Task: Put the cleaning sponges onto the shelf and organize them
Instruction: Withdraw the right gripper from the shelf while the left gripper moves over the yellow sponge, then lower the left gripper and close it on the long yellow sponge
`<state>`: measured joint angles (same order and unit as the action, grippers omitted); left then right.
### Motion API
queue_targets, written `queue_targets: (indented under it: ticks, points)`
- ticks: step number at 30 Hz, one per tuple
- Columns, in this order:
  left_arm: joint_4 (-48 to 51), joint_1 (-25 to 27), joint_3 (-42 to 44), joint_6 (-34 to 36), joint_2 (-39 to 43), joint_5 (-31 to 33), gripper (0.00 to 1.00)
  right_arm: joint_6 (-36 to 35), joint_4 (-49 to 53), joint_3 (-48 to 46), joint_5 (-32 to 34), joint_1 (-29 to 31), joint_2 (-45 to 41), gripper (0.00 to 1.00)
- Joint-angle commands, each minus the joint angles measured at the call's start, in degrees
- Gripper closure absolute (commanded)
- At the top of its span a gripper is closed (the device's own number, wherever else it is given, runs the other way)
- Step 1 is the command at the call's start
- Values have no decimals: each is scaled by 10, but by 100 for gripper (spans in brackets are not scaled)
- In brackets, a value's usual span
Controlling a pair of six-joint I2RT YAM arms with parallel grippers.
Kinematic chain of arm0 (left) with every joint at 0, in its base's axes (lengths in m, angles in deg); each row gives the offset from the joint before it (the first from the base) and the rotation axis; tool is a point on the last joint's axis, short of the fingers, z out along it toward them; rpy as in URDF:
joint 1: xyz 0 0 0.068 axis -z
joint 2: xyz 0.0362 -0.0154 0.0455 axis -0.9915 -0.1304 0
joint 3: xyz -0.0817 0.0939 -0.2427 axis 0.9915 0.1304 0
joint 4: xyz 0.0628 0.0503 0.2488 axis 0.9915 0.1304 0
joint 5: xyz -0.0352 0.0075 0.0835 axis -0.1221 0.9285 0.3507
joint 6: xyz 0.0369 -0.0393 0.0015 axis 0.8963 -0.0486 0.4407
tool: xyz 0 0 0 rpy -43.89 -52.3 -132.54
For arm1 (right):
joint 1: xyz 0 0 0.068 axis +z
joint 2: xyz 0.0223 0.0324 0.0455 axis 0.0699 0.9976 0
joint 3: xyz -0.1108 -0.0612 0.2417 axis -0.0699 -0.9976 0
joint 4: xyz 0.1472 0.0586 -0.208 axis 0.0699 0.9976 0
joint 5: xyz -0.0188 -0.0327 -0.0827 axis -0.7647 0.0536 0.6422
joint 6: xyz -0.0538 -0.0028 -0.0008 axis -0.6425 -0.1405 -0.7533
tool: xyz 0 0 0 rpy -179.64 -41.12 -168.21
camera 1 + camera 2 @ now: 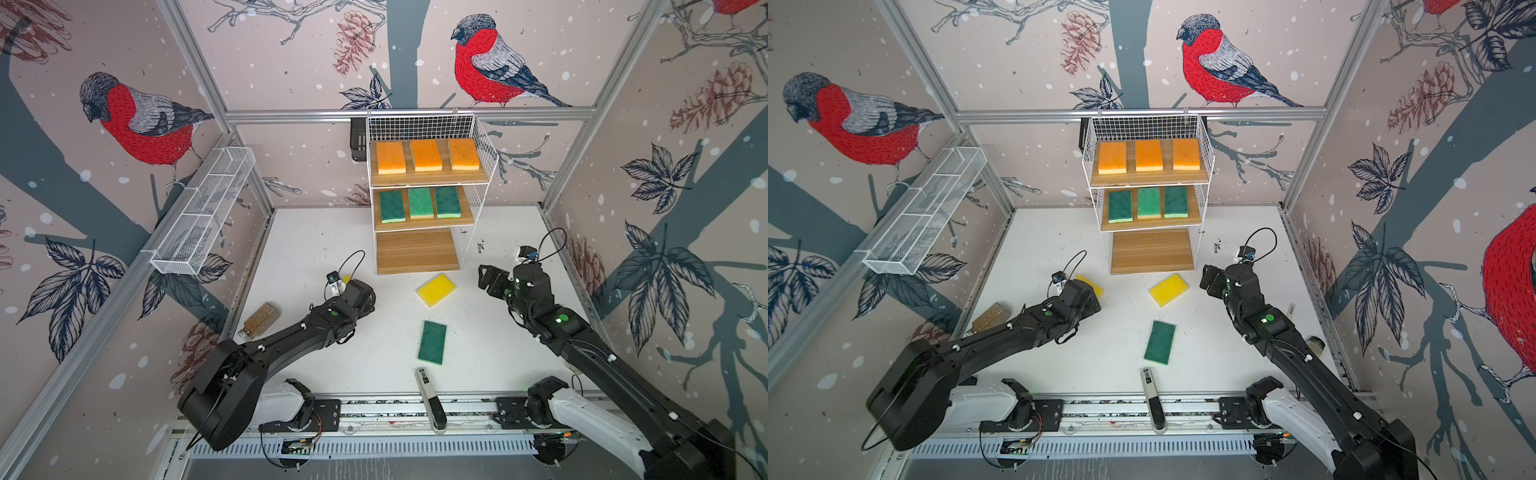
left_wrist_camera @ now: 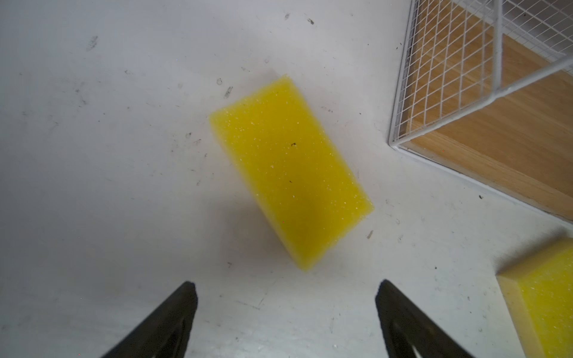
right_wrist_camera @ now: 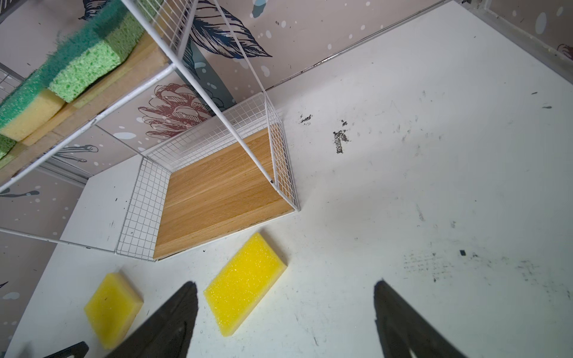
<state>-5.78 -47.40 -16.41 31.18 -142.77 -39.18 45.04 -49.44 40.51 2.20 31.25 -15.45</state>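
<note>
The shelf [image 1: 415, 251] stands at the back with three orange sponges [image 1: 426, 155] on its top board, three green sponges [image 1: 420, 202] on the middle one, and a bare bottom board [image 3: 217, 198]. In front of it a yellow sponge [image 1: 436, 289] and a green sponge [image 1: 432, 341] lie on the table. A second yellow sponge [image 2: 290, 170] lies flat under my left arm. My left gripper [image 2: 285, 283] hangs open and empty just short of it. My right gripper [image 3: 285, 284] is open and empty above the table, right of the first yellow sponge [image 3: 245, 283].
A long white mesh trough [image 1: 203, 212] hangs on the left wall. A white-and-black handheld device [image 1: 430, 399] lies at the front edge. A jar [image 1: 259, 320] lies on its side by the left wall. A small jar [image 1: 1315, 345] stands by the right arm.
</note>
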Motion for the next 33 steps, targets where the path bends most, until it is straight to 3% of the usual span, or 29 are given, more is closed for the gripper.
queue_targets:
  ticks: [1, 12, 17, 33]
  points:
    - [-6, 0, -27, -34, -37, 27, 9, -3, 0, -2, -15, -6, -6, 10]
    - [36, 2, -122, -55, -155, 52, 7, -10, 7, -8, -28, -29, -21, 7]
    - [86, 3, -148, -81, -177, 71, 7, -14, 5, -12, -34, -39, -24, 6]
    - [88, 4, -194, -94, -242, 72, 6, -24, -3, -20, -53, -65, -40, 4]
